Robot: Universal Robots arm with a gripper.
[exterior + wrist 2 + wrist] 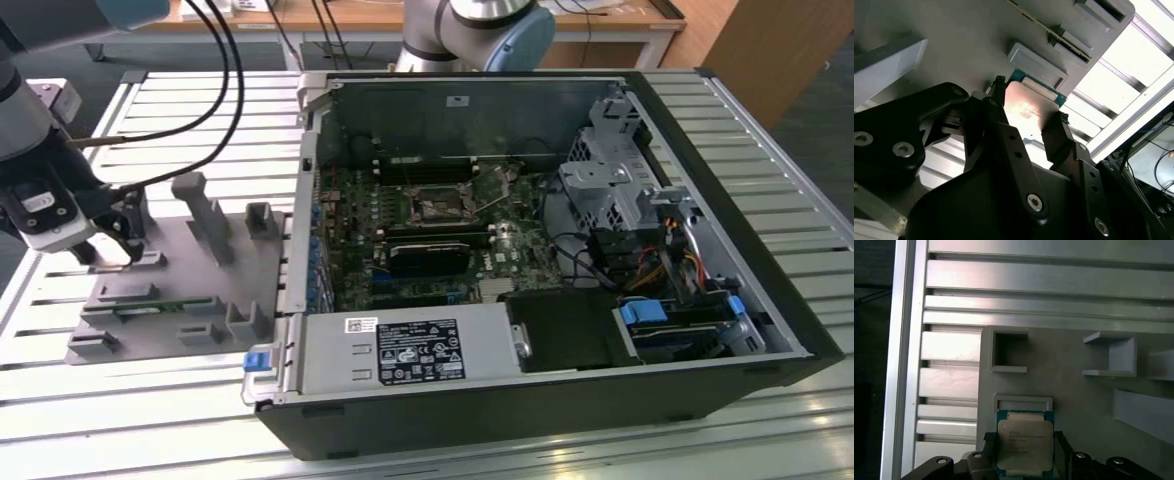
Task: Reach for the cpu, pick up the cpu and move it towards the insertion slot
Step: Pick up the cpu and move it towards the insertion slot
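1. Your cpu (pixel 1025 444) sits at one end of the grey holder tray (pixel 1074 385), right against a shallow raised pocket frame. Its shiny metal lid faces up, with the green edge peeking out around it.
2. Your gripper (pixel 1024 449) is down on it with the pincer narrow. In both wrist views the black fingers (pixel 988 445) press on two opposite edges of the chip, so it's clamped on the cpu (pixel 1026 112).
3. I can't tell whether the chip is lifted off the tray or resting on it.
4. In the exterior view your gripper (pixel 114 250) hangs at the far-left end of the tray (pixel 200 290), tips down at tray level.
5. A green memory stick (pixel 144 309) lies in a slot nearer the tray's front edge.
6. The tray rests on the slatted metal table (pixel 160 410), just beside the open computer case (pixel 467 110), on the exterior view's left of it.
7. The insertion slot (pixel 438 205) is inside that case on the motherboard, well apart from your gripper. A black heatsink block (pixel 430 260) sits just in front of it.
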